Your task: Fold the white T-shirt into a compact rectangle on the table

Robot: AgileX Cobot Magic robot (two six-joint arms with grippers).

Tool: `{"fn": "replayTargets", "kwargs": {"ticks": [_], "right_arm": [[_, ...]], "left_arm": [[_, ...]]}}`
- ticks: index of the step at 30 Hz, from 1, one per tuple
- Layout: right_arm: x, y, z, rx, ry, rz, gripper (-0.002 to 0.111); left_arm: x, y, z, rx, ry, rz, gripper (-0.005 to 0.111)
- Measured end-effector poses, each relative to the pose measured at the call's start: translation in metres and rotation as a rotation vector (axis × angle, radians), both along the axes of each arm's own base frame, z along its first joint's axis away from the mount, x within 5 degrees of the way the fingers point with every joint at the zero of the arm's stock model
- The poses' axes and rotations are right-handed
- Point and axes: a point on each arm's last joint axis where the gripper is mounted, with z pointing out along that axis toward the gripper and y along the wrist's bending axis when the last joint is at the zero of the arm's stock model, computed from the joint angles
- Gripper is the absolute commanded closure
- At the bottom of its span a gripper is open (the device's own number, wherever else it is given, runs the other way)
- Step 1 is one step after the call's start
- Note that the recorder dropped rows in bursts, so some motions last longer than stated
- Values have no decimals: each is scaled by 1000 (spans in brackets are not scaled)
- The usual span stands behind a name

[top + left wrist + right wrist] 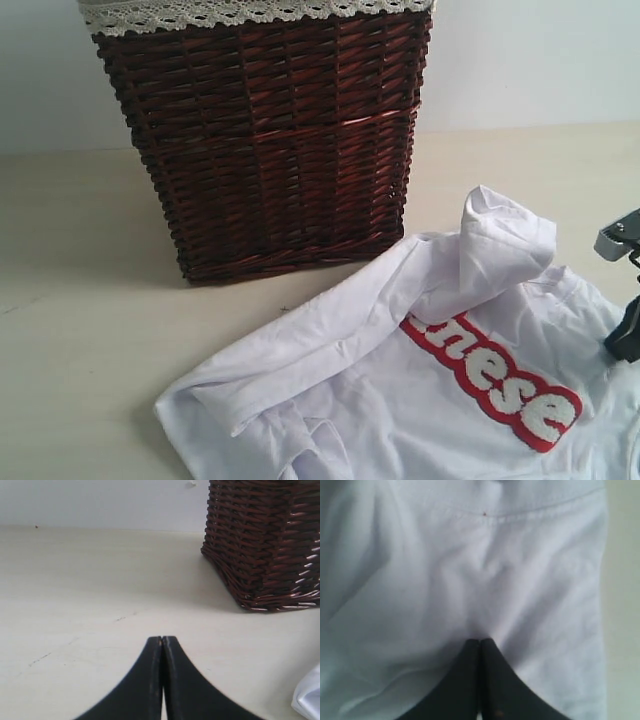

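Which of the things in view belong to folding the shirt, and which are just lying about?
Part of the job:
white T-shirt, lying crumpled
table under it
right gripper, shut, shirt fabric puckered at its tips
left gripper, shut, holding nothing

Just lying about:
dark wicker basket
lace-trimmed lining on the basket's rim
wall behind

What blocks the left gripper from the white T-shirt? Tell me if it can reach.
Probably yes. The left gripper, shut, hangs over the table; the white T-shirt lies close by, nothing between them, the wicker basket stands aside.
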Motion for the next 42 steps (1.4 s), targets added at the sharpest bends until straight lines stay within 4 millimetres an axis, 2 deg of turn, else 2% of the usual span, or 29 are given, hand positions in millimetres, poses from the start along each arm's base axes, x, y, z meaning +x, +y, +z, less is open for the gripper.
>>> {"fn": "replayTargets", "kwargs": {"ticks": [6, 14, 17, 19, 24, 28, 32, 36, 40, 42], "right_arm": [[-18, -11, 1, -160, 88, 37, 108], [-50, -9, 7, -222, 170, 109, 108], [-66, -5, 17, -220, 166, 103, 107], [-75, 1, 29, -201, 132, 95, 102], [-69, 14, 66, -130, -153, 98, 79], [-70, 34, 73, 75, -205, 176, 78], [-67, 42, 65, 205, -166, 170, 79], [-58, 42, 43, 257, -125, 147, 79], [-35, 44, 24, 320, -268, 99, 79], [-14, 45, 20, 355, -351, 29, 79]], "left_arm": [[0, 0, 0, 0, 0, 0, 107], [0, 0, 0, 0, 0, 0, 107], [0, 0, 0, 0, 0, 0, 107], [0, 0, 0, 0, 0, 0, 107], [0, 0, 0, 0, 0, 0, 107], [0, 0, 0, 0, 0, 0, 107], [0, 0, 0, 0, 0, 0, 107], [0, 0, 0, 0, 0, 0, 107], [0, 0, 0, 0, 0, 0, 107], [0, 0, 0, 0, 0, 0, 107]]}}
